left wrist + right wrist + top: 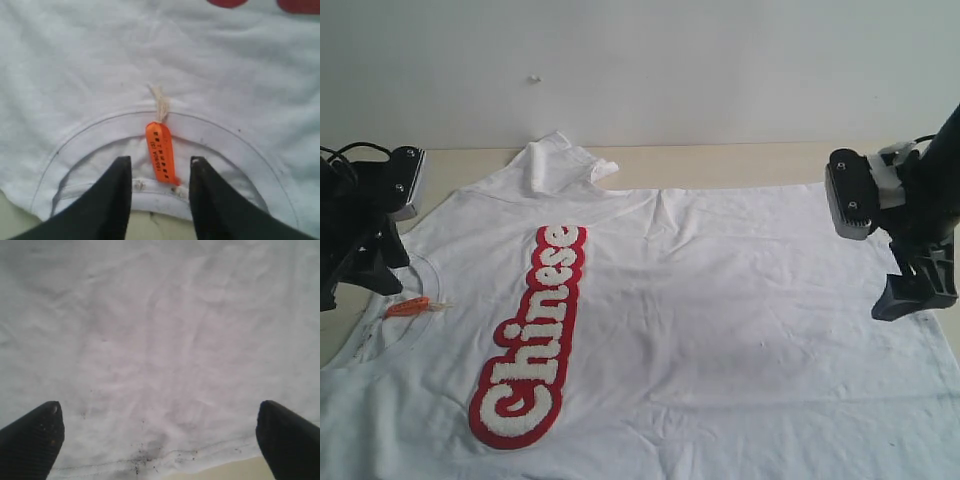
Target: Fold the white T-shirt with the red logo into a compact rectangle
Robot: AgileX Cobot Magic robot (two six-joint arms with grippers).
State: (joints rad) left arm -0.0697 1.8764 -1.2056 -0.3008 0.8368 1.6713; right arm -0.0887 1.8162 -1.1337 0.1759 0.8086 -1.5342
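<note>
The white T-shirt lies flat and face up on the table, neck toward the left and hem toward the right. Its red logo runs along the chest and reads "Chinese". An orange tag lies in the neck opening. My left gripper is low over the collar. In the left wrist view its fingers stand partly apart on either side of the tag, with the back collar band between them. My right gripper hovers at the hem, jaws wide apart and empty.
One sleeve is bunched up at the back edge of the shirt. Bare beige table shows behind the shirt, and a strip of it lies just past the hem. A white wall rises behind the table.
</note>
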